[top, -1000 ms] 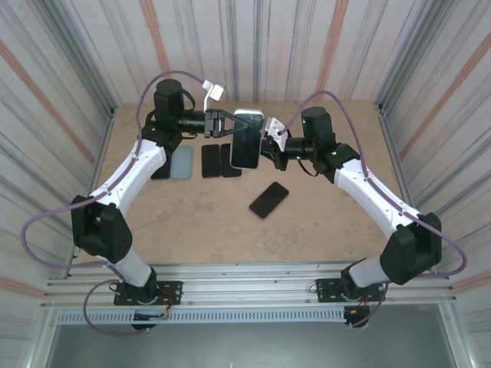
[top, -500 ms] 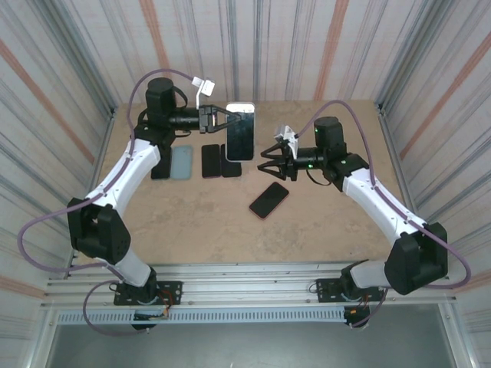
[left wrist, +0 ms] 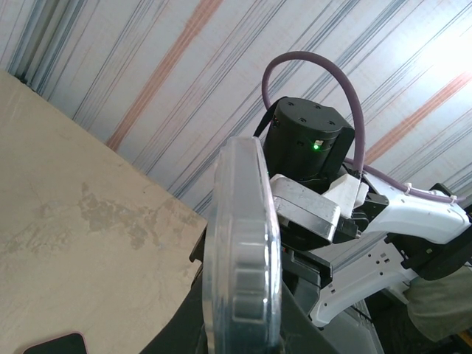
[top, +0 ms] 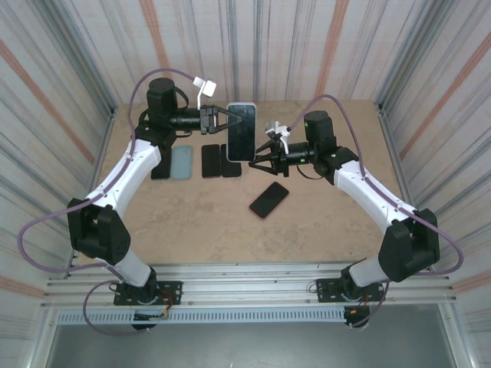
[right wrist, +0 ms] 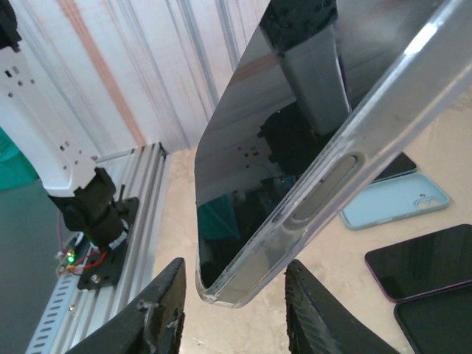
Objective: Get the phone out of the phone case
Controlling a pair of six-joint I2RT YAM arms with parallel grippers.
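The phone (top: 240,132), dark-screened and inside its clear phone case (right wrist: 324,192), is held upright above the back middle of the table. My left gripper (top: 219,121) is shut on its left side; one of its fingers (right wrist: 313,81) presses on the screen. In the left wrist view the clear case edge (left wrist: 243,251) rises between that gripper's (left wrist: 243,335) dark fingers. My right gripper (top: 259,153) is open beside the phone's lower right. Its fingers (right wrist: 158,317) straddle the phone's (right wrist: 265,147) bottom corner with a gap on each side.
On the table below lie a dark phone with a pink rim (top: 268,199), a light blue case (top: 182,162) (right wrist: 398,200) and dark phones (top: 221,161) (right wrist: 420,258) in a row. Corrugated walls enclose the table on three sides.
My right gripper let go of the phone, opened and pulled back, then returned to its lower corner with the jaws narrower. My left gripper shifted the phone slightly left and back.
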